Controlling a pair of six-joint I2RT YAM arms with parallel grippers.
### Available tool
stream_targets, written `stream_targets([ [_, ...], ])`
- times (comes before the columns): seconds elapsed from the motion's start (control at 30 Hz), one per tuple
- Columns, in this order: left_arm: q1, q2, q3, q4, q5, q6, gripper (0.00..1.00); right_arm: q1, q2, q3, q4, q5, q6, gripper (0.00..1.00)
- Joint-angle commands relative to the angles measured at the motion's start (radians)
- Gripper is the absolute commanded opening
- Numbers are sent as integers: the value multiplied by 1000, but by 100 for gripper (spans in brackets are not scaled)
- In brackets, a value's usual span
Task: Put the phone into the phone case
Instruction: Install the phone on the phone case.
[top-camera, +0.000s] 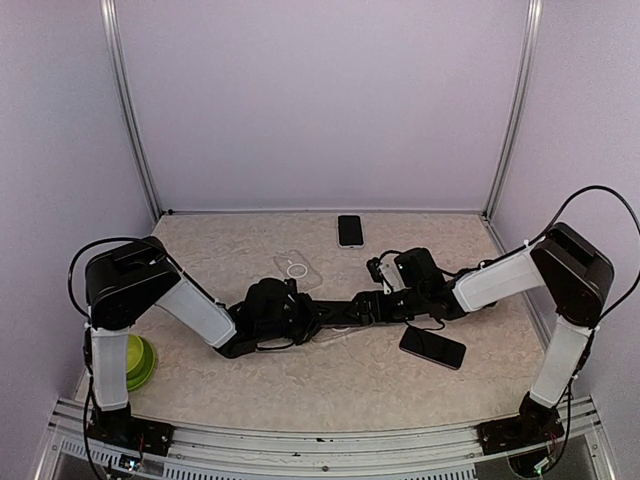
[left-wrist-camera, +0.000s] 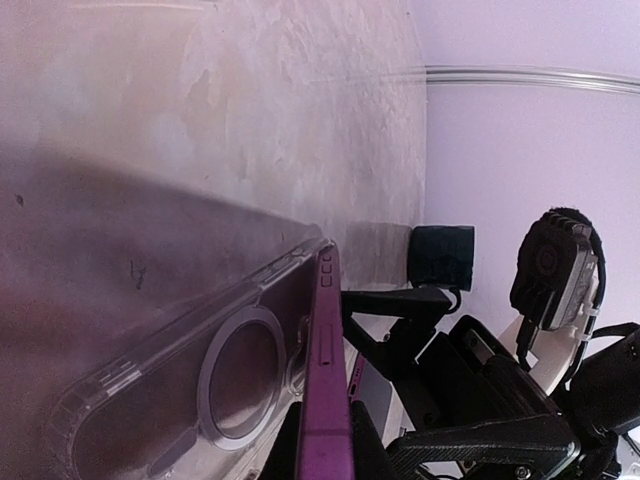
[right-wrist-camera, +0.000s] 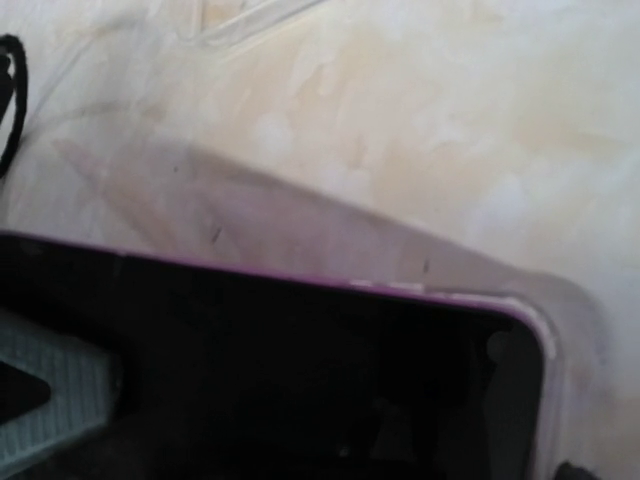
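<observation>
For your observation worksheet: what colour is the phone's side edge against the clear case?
Purple, on the slim phone; the left wrist view shows it best.

A green bowl stands at the left near edge of the beige, marbled desk. One dark phone lies flat close to the back wall. Another dark phone lies flat and turned at an angle on the right side, well apart from the first.

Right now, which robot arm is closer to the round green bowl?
Left. The round green bowl sits right beside the upright white link of the left arm, near its base. The right arm is bolted at the table's opposite side, far from it.
</observation>
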Motion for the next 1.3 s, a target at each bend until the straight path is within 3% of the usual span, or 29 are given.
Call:
stream_targets([
  [0.0, -6, 49, -14, -28, 82, 57, 0, 35, 29, 0, 38, -63, 0, 100],
  [0.5, -3, 69, -112, 26, 51, -43, 0, 60, 42, -13, 106, -116, 64, 100],
  [0.9, 13, 50, -161, 95, 86, -13, 0, 57, 0, -4, 29, -66, 23, 100],
  [1.27, 39, -86, -196, 141, 102, 112, 0, 5, -72, -29, -7, -55, 7, 100],
])
